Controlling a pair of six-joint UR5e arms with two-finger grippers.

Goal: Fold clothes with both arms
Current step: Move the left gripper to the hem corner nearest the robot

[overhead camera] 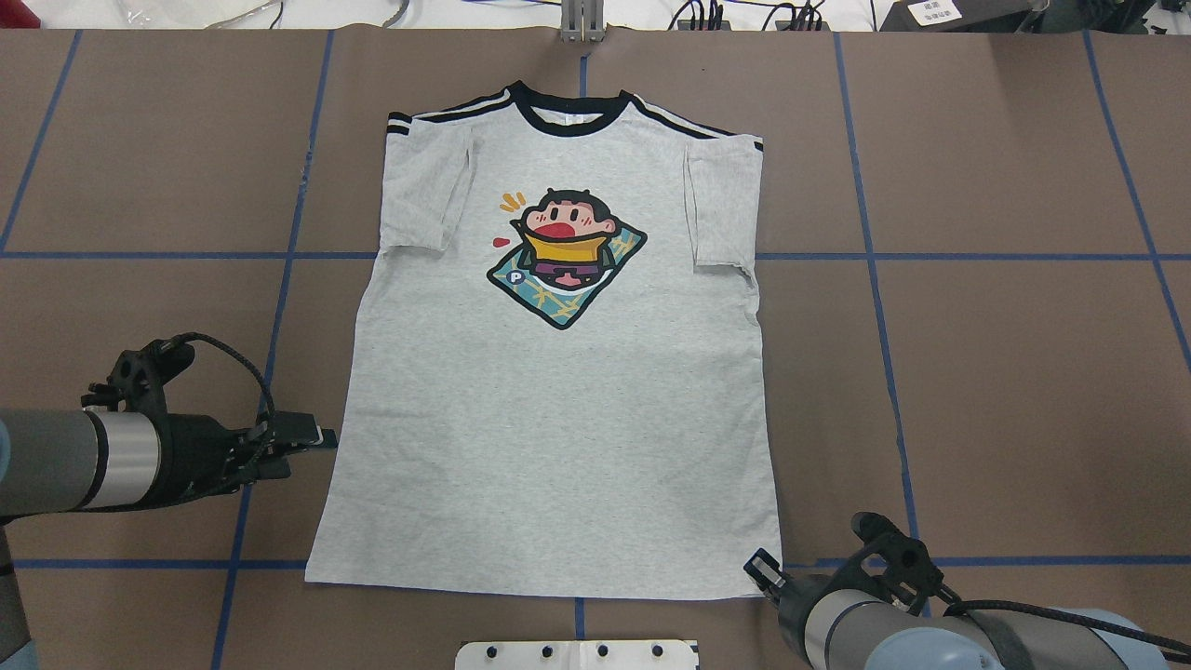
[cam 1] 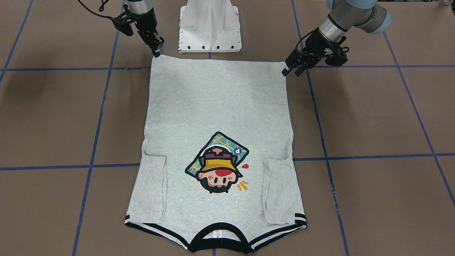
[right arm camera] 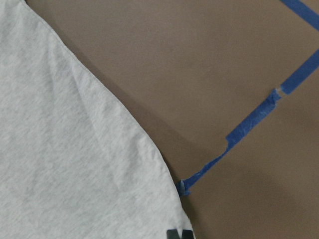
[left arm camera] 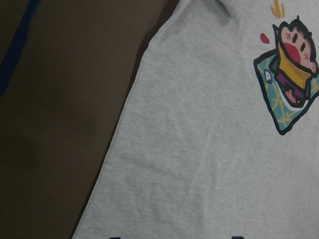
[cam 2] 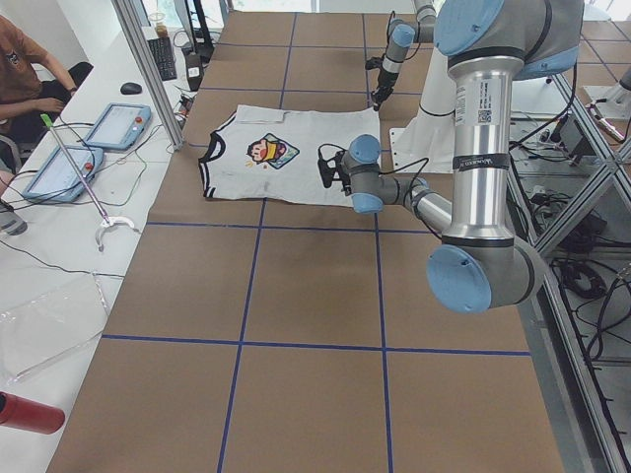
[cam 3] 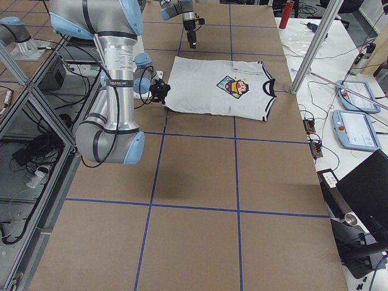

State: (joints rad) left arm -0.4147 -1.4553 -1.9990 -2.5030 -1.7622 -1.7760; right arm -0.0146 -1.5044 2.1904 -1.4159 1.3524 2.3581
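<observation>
The clothes, one grey T-shirt (cam 1: 217,106) with a cartoon print, lie flat and face up, both sleeves folded inward and the collar (overhead camera: 568,126) at the far side from me. My left gripper (cam 1: 291,72) hovers open just beside the shirt's left edge (overhead camera: 340,437), near the hem, holding nothing. In the left wrist view the cloth (left arm camera: 199,149) fills most of the frame. My right gripper (cam 1: 156,53) is shut, its tip down at the shirt's right hem corner (overhead camera: 768,582). Whether cloth is pinched there does not show. The right wrist view shows the shirt's curved right side edge (right arm camera: 124,129).
The brown table top (overhead camera: 977,372) is crossed by blue tape lines (overhead camera: 875,326). The white pedestal block (cam 1: 209,26) stands just behind the hem. A person (cam 2: 30,69) sits at a side desk with tablets (cam 2: 118,123).
</observation>
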